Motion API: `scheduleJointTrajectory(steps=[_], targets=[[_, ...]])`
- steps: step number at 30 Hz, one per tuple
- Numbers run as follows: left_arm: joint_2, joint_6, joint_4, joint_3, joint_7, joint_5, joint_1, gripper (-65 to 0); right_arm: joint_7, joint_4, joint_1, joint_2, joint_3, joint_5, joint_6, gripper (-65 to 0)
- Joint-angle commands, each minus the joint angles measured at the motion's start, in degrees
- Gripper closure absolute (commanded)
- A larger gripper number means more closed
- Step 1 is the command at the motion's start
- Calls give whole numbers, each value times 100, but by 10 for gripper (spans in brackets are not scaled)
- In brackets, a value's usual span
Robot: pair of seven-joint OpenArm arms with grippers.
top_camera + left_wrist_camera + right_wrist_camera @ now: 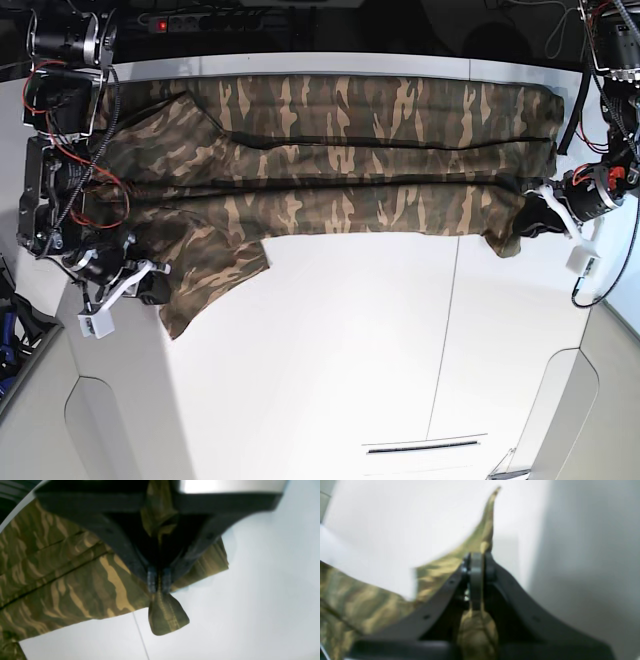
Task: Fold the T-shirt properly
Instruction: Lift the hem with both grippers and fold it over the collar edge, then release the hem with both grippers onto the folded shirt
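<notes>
**Camouflage shirt pinched at both ends**

White table lies bare nearest the camera. Beyond it, the T-shirt stretches lengthwise along the far edge. The right gripper is clenched on a sleeve edge; the left gripper is clenched on a hem corner.

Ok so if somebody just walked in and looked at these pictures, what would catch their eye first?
The camouflage T-shirt, stretched in a long band across the far side of the white table. Next, both arms pinching it: the left gripper is shut on a corner at the base view's right end, and the right gripper is shut on the sleeve edge at its left.
</notes>
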Motion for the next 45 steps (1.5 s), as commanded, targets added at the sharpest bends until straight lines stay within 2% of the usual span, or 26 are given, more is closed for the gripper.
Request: scheduleJointTrajectory(steps=[1, 6, 9, 14, 22, 29, 33, 34, 37, 38, 40, 41, 42, 45], targets=[[-116, -49, 216, -44, -33, -127, -72, 0, -28, 321, -33, 83, 168, 205, 48, 0], [-129, -49, 942, -201, 52, -83, 249, 0, -597, 1545, -813, 114, 796, 964, 61, 0], [-129, -49, 1283, -479, 55, 59, 455, 0, -688, 2098, -1298, 293, 1029, 1357, 63, 0], [-129, -49, 1646, -966, 55, 109, 859, 0, -726, 2789, -1943, 544, 1333, 1532, 83, 0], [-127, -49, 2129, -1327, 55, 105, 1491, 0, -1154, 3331, -2546, 542, 1821, 2109, 83, 0], [-127, -49, 2286, -1329, 55, 92, 1895, 0, -1152, 3375, -3171, 540, 2000, 2184, 83, 0], [-122, -49, 2284, -1329, 61, 98, 2050, 0, -1062, 3348, -3484, 509, 1998, 1860, 81, 0], [-111, -49, 2284, -1329, 61, 101, 2085, -11, -1036, 3322, -3534, 509, 1998, 1744, 81, 0], [-50, -49, 2282, -1329, 50, 136, 2096, -110, -1021, 3169, -3556, 509, 1998, 1449, 76, 0], [-17, -49, 2282, -1329, 50, 138, 2096, -144, -1014, 3123, -3556, 509, 1998, 1425, 79, -13], [55, -49, 2282, -1329, 50, 140, 2096, -198, -933, 3069, -3556, 509, 1998, 1340, 74, -201], [81, -49, 2282, -1329, 50, 138, 2096, -216, -892, 3067, -3554, 511, 2000, 1307, 55, -272], [94, -49, 2282, -1329, 50, 136, 2096, -228, -824, 3069, -3552, 516, 2009, 1300, 55, -317], [94, -31, 2284, -1368, 48, 131, 2094, -229, -782, 3073, -3499, 520, 2138, 1307, 55, -325]])
